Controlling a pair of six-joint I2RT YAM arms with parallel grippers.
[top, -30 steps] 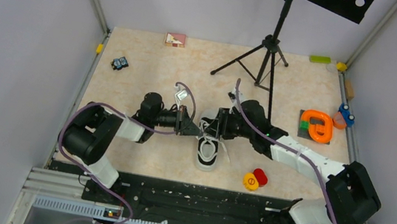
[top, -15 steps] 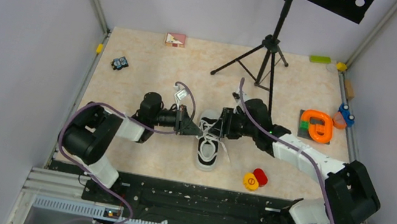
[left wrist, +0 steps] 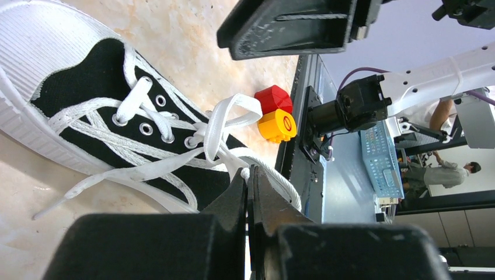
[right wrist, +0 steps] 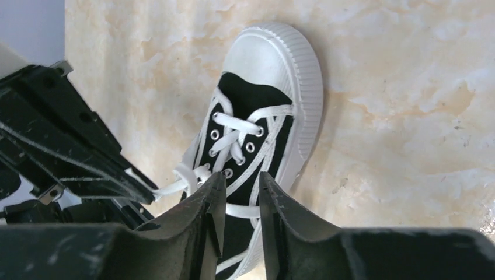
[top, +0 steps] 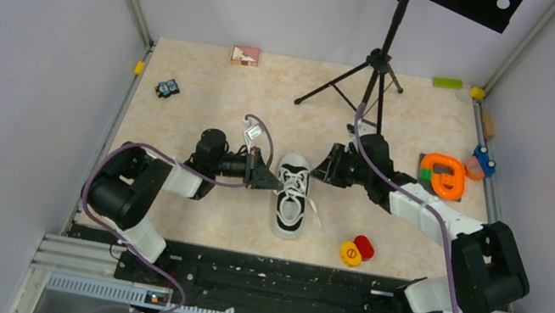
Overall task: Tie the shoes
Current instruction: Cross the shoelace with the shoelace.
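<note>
A small black canvas sneaker with white toe cap and white sole rim [top: 291, 200] lies flat on the mottled beige worktop [top: 206, 101], between the two tools: just beside the tips of the left tool [top: 262, 178] and a little apart from the right tool [top: 330, 168], with its toe pointing away from both arm bases. The left tool is pinched shut, and a strand of the flat white lace [left wrist: 239, 101] runs from the eyelets into its closed tips, so it appears to hold that end. The right tool hangs over the sneaker's far side with its fingers narrowly parted and nothing between them. The knot looks unfinished, a loose loop standing above the eyelets. To do this step well, the left tool should keep the strand taut without dragging the sneaker, while the right tool comes in low for the free strand lying on its own side.
</note>
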